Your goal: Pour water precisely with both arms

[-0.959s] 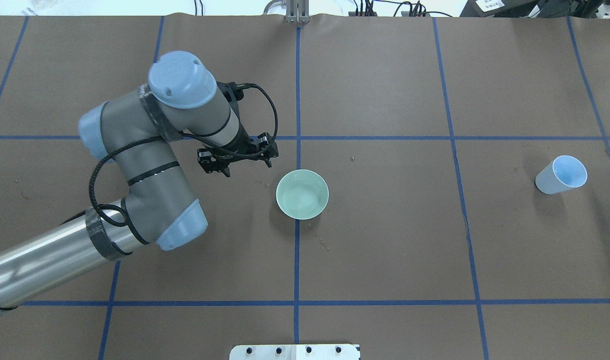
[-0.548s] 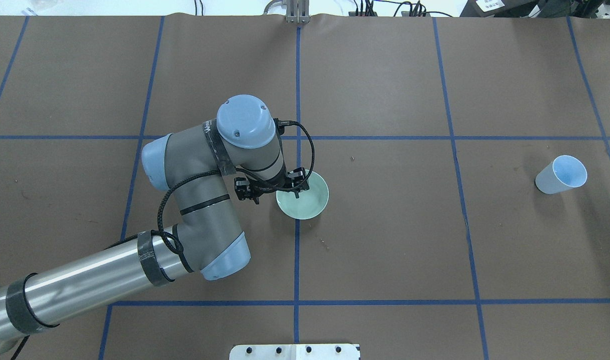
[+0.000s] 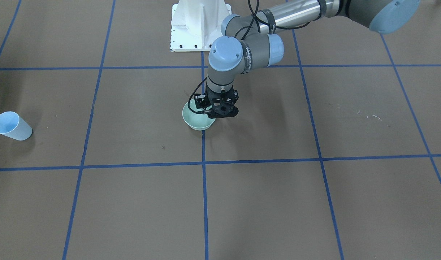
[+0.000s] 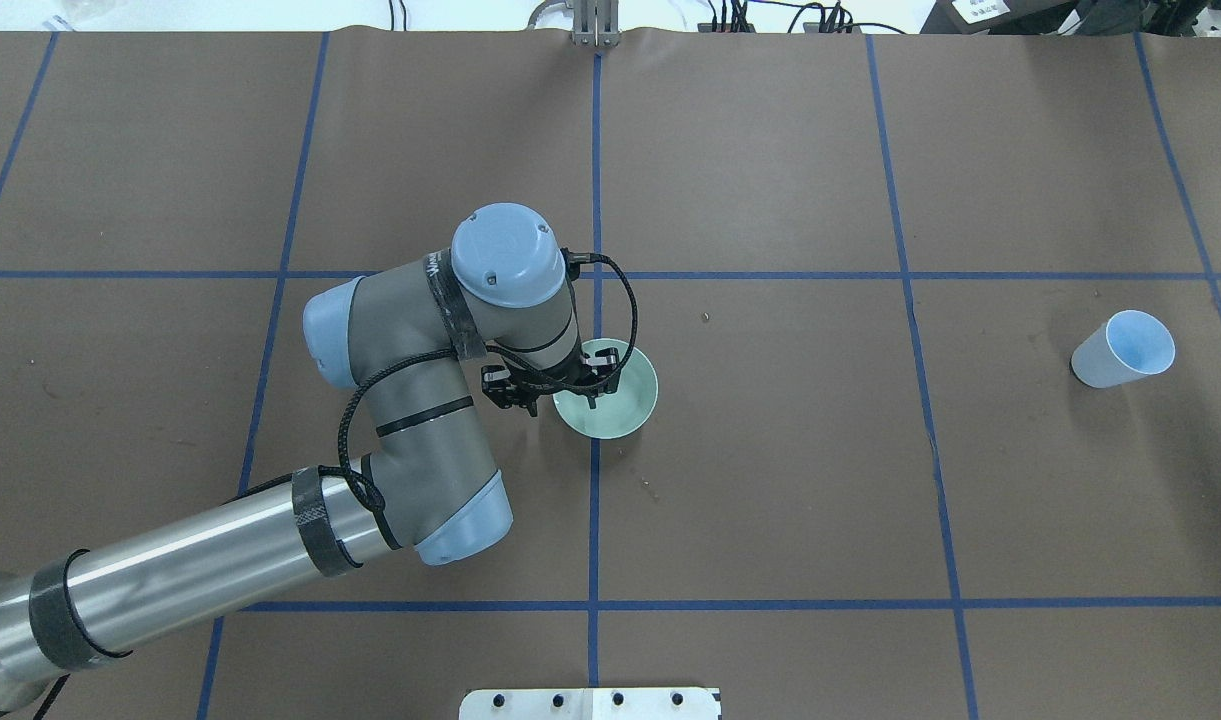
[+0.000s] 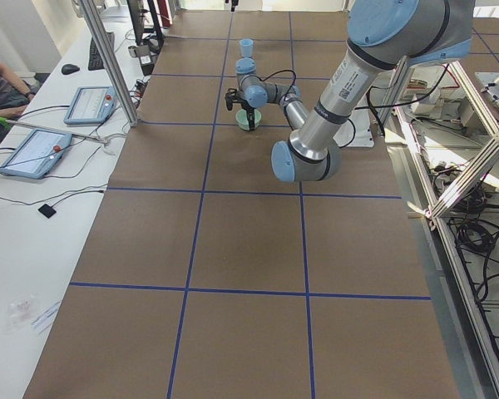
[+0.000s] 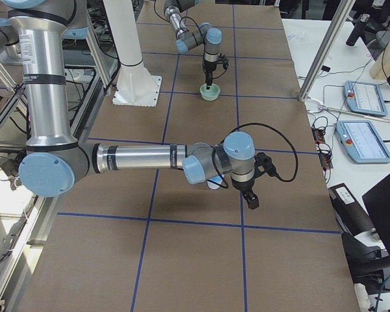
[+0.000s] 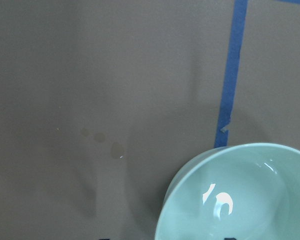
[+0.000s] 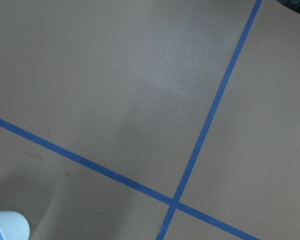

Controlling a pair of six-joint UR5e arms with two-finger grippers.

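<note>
- Front view: the left end effector (image 3: 215,110) hangs at the rim of the bowl (image 3: 195,124), jaws apart, holding nothing.
- Overhead: it has come from beside the bowl to straddle its rim. I judge that a grasp is next.
- Right side view: I cannot tell how the right end effector (image 6: 250,195) is set.
- Left wrist: the glints in the bowl are likely light on its glossy inside.

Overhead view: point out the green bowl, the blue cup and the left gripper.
green bowl (image 4: 632,398), overhead view, bare inner wall.
blue cup (image 4: 1123,349), overhead view, inside its opening.
left gripper (image 4: 563,405), overhead view, midway between fingertips, at the bowl's rim.
</note>
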